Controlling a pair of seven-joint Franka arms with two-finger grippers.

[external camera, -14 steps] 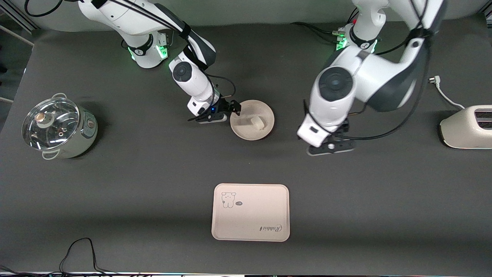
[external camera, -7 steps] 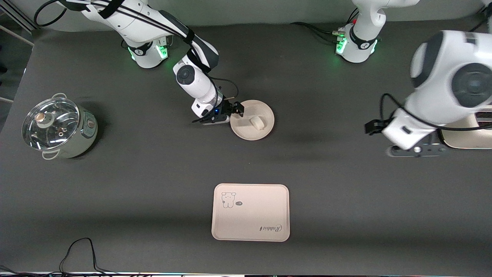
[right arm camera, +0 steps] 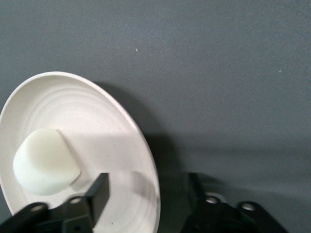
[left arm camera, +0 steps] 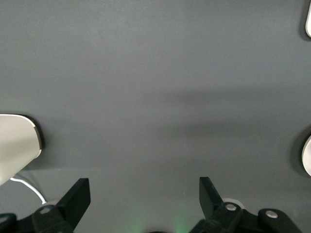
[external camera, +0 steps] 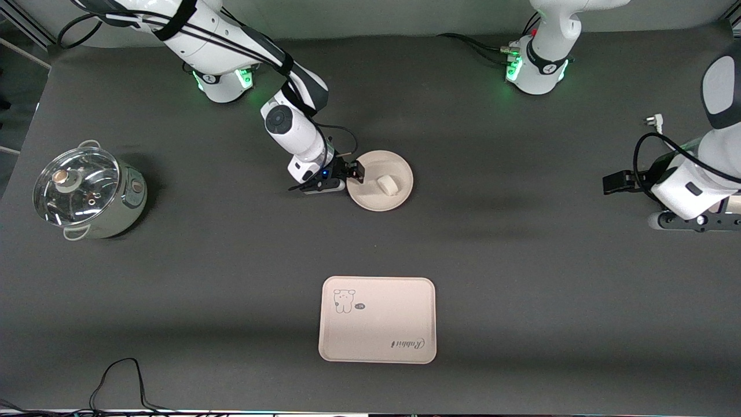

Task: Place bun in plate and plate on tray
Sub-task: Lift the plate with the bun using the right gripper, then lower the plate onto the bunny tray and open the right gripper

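**One rim between two fingers: the plate's edge is what the next move turns on**

Two things decide the coming move: the plate's [external camera: 380,180] rim and the right gripper [external camera: 349,174] set across it. The bun [external camera: 388,185] already sits in the plate, lying a little off its middle, so what is left, by my reading, is carrying the plate to the tray [external camera: 377,319].

Taking the plate as the landmark: the right gripper is at the plate's edge toward the right arm's end of the surface [external camera: 521,278]. In the right wrist view one of the fingers [right arm camera: 98,194] stands over the plate's inside while the other stands outside the rim, so the rim runs between them. They are partly drawn in, with a gap still showing on either side of the rim; I cannot tell that they have gripped it yet. The bun in that view [right arm camera: 45,161] lies just beside the inner finger, apart from it, deeper into the plate.

The tray lies well apart from the plate, nearer to the front camera, almost in line with it. Its long sides run along the surface's length.

The left gripper [external camera: 615,182] waits well away from the plate, toward the left arm's end of the surface by a toaster [external camera: 734,202]; its fingers [left arm camera: 77,196] are spread wide and hold nothing. The right arm is plainly the nearer one, so the lift should fall to it.
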